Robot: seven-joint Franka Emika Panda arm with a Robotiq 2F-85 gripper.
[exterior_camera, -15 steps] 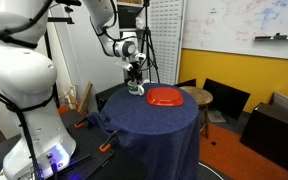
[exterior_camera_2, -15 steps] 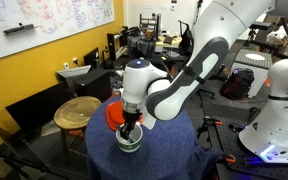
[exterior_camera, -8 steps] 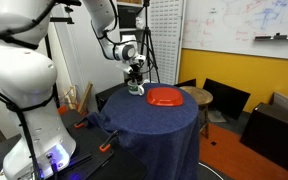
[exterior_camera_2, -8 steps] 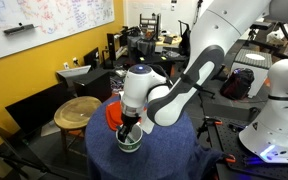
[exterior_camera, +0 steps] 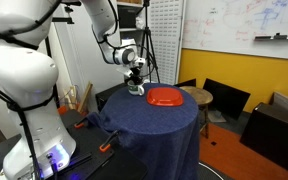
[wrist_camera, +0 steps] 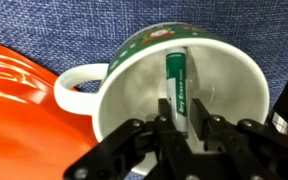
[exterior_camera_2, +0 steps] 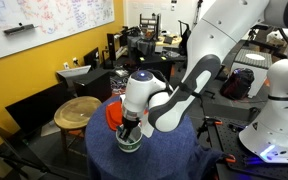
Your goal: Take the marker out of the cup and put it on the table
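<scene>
Three views cover this moment. In an exterior view, the gripper [exterior_camera: 134, 79] points straight down into the cup [exterior_camera: 136, 90], which stands near the far edge of the table [exterior_camera: 154, 128], just beside the red plate [exterior_camera: 165, 97]. The vertical approach probably suits a marker standing on end inside. From here I cannot tell how the jaws stand.

In an exterior view from the opposite side, the gripper [exterior_camera_2: 130, 133] dips into the cup [exterior_camera_2: 130, 145], and the arm hides most of the plate [exterior_camera_2: 113, 113]. A wooden stool [exterior_camera_2: 77, 110] stands beside the table [exterior_camera_2: 179, 158].

In the wrist view, the marker [wrist_camera: 177, 82] leans against the inner wall of the cup [wrist_camera: 134, 85]. The gripper [wrist_camera: 181, 128] has its jaws drawn close on either side of the marker's upper end, closing but not yet pinching it. The marker is not yet lifted out.
</scene>
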